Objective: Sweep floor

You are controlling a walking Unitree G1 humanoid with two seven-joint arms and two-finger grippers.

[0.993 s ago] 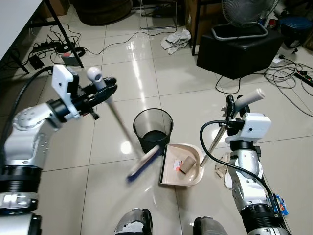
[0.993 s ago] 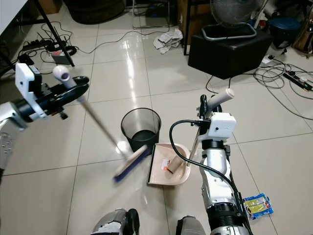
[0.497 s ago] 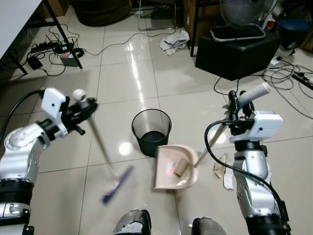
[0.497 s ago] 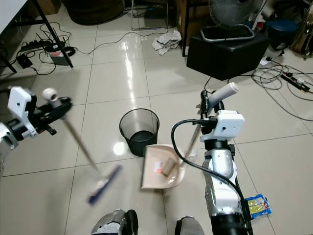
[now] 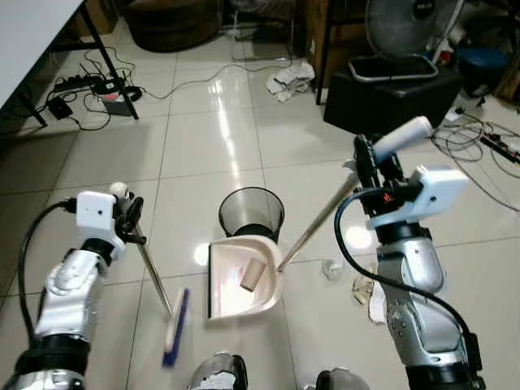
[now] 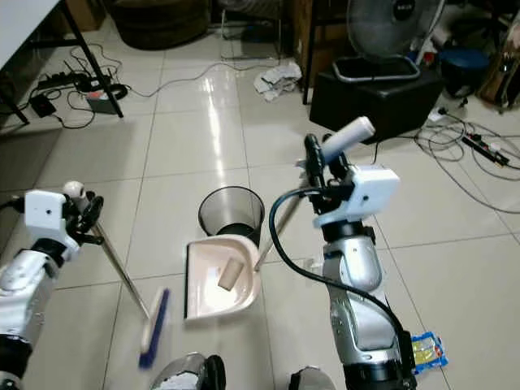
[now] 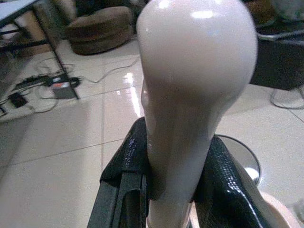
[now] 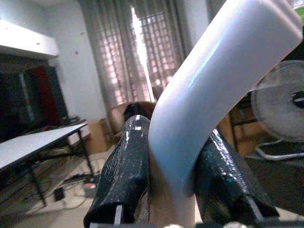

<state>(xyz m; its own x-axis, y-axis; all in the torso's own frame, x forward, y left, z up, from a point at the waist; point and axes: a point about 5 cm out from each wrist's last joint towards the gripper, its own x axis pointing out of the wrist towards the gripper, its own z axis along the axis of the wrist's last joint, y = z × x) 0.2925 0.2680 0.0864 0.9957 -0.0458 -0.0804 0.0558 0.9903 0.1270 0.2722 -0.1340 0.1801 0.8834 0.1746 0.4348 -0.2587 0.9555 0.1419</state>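
Note:
My left gripper (image 5: 128,218) is shut on the white knob of the broom handle (image 7: 190,95); its metal shaft slants down to a blue brush head (image 5: 174,327) resting on the tiles at my lower left. My right gripper (image 5: 375,162) is shut on the white grip of the dustpan handle (image 8: 213,90). The beige dustpan (image 5: 225,292) hangs lifted and tilted just in front of the black mesh bin (image 5: 250,219), with a cardboard roll (image 5: 253,275) lying in it.
Crumpled scraps (image 5: 360,284) lie on the tiles by my right leg. A black box with a fan (image 5: 398,81) stands at the back right, cables and power strips (image 5: 89,81) at the back left, a snack wrapper (image 6: 424,351) at the lower right.
The dustpan has swung left and up toward the bin, still carrying the roll. The broom has drawn back to my left, its brush head now lower and nearer my feet.

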